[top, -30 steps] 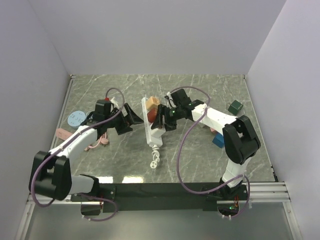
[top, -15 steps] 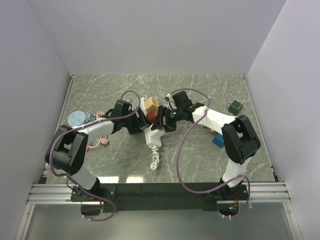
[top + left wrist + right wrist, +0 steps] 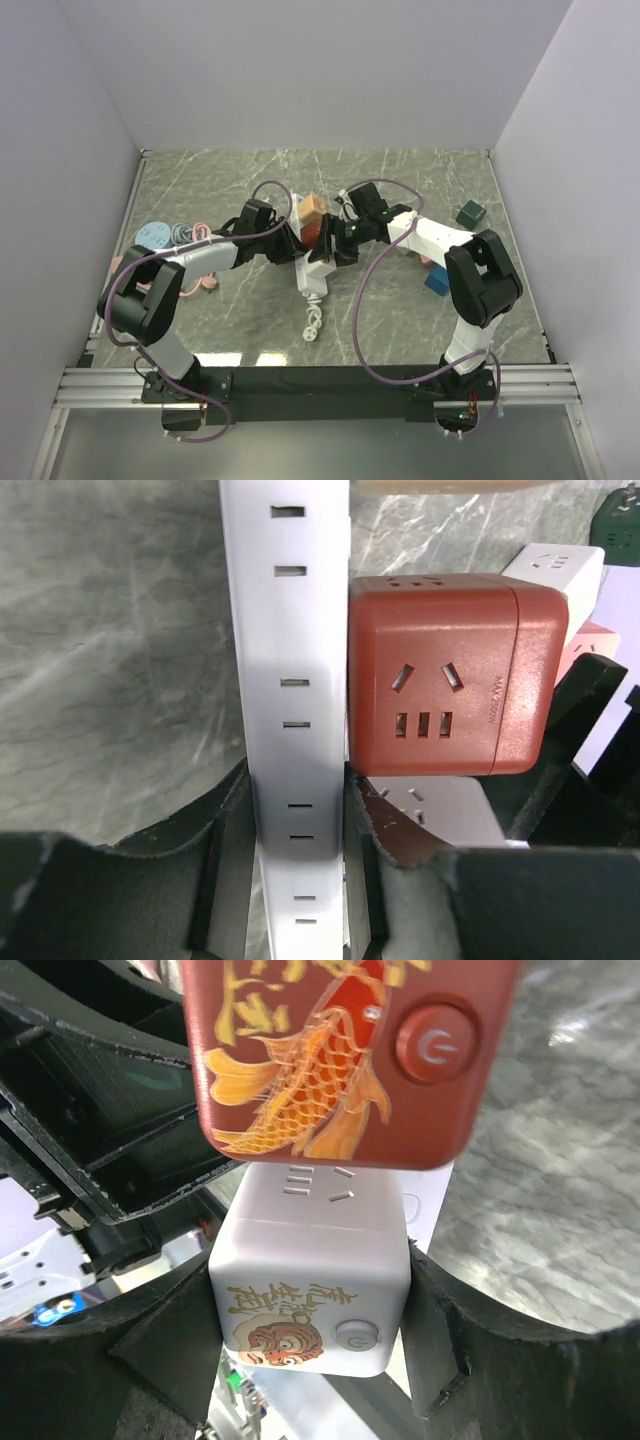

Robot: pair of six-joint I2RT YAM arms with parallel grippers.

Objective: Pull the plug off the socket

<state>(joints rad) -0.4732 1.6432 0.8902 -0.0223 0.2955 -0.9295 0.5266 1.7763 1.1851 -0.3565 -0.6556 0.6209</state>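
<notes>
Left hand is narrowed around the white power strip, one finger pressed on each long side. The strip lies on the marble counter between the two arms. Right hand is clamped on the white cube plug, fingers against its two opposite faces. The plug sits against the strip, just beside the red cube plug.
</notes>
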